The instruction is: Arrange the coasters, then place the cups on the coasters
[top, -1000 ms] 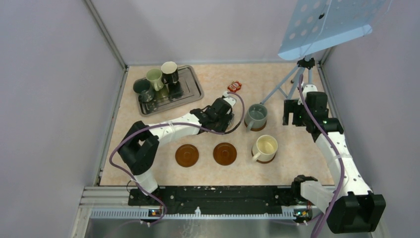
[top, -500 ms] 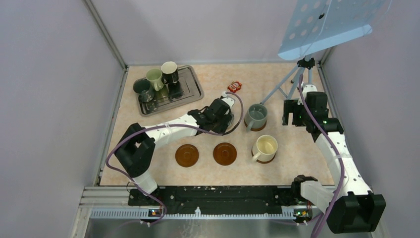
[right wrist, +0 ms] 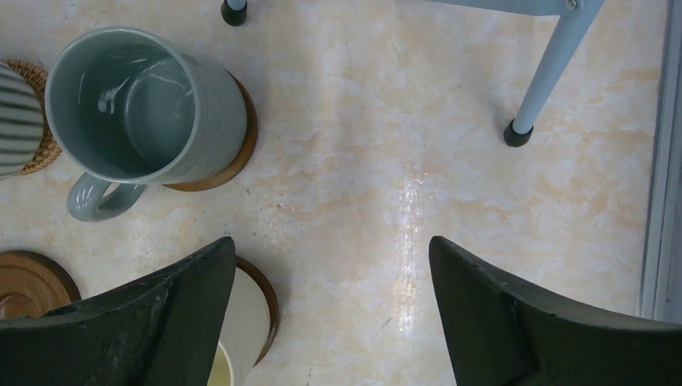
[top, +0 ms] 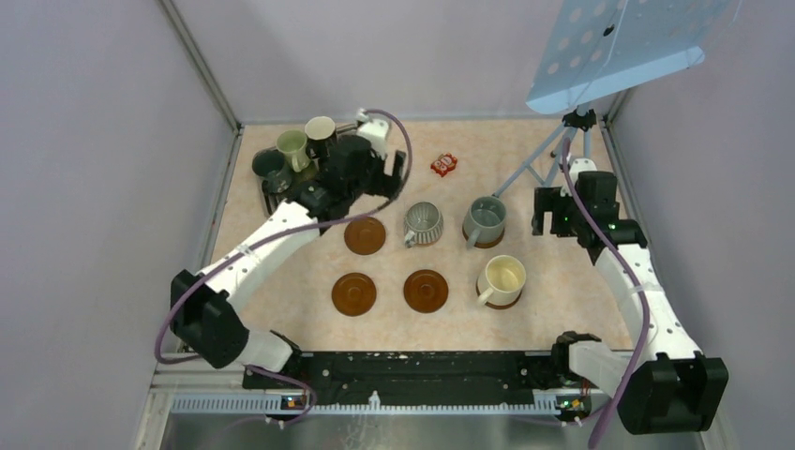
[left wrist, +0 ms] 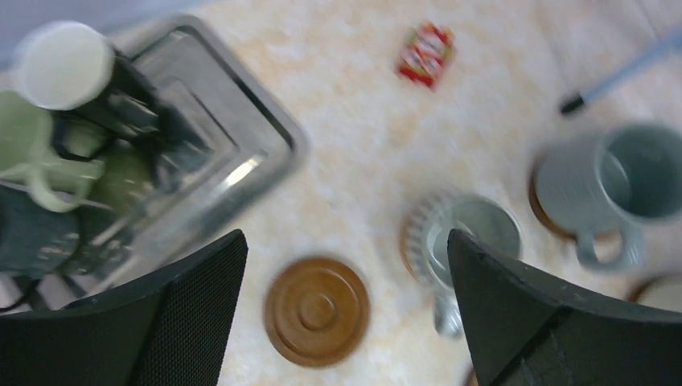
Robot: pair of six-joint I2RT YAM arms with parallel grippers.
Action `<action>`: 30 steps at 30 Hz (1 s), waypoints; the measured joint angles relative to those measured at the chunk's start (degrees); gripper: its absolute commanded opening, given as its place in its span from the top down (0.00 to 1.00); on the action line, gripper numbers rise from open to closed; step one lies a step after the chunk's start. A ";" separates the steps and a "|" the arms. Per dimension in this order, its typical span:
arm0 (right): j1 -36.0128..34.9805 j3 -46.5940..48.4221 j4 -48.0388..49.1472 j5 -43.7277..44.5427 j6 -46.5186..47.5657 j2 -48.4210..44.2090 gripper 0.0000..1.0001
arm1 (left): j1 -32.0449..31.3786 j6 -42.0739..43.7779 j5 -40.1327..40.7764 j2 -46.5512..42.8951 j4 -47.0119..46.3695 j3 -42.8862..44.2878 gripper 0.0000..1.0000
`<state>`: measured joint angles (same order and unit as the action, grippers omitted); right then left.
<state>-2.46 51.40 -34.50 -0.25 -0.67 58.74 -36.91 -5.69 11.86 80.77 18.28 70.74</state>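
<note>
Three cups stand on coasters: the ribbed grey cup [top: 423, 223] [left wrist: 470, 237] on a tan coaster [right wrist: 32, 121], the grey-blue cup [top: 486, 221] [right wrist: 145, 104], and the cream cup [top: 502, 278]. Bare brown coasters lie at the middle left [top: 364, 236] [left wrist: 317, 310] and in the front row [top: 353, 293] [top: 426, 291]. On the tray stand the pale green cup [top: 292, 148], the black cup [top: 321, 131] [left wrist: 64, 64] and the dark grey-green cup [top: 272, 167]. My left gripper [top: 361, 183] [left wrist: 342, 241] hangs open and empty beside the tray. My right gripper [top: 553, 211] [right wrist: 331, 241] is open over bare table, right of the grey-blue cup.
The metal tray [left wrist: 241, 121] sits at the back left, partly under my left arm. A small red packet [top: 443, 164] [left wrist: 425, 54] lies at the back centre. Tripod legs [top: 539, 159] [right wrist: 555, 64] stand at the back right, close to my right gripper. Walls enclose the table.
My left gripper opened, left the ribbed grey cup standing on its coaster, and swung back and left to the tray. A bare coaster shows where the arm was. The right arm is still.
</note>
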 measured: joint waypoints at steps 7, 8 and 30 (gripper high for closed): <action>0.00 1.79 0.98 -1.05 1.75 5.60 0.13 | 17.29 -0.35 -3.15 10.60 5.55 18.62 0.01; 0.00 2.45 1.11 -1.16 2.23 6.36 0.13 | 19.98 -0.15 -4.55 11.96 6.69 19.87 0.01; 0.00 7.76 3.45 -2.95 4.57 14.29 0.14 | 52.19 19.76 -19.82 28.30 14.27 20.83 0.16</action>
<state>-2.46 59.16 -31.05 -3.20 3.90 73.03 15.29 14.06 -7.97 109.08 32.56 91.57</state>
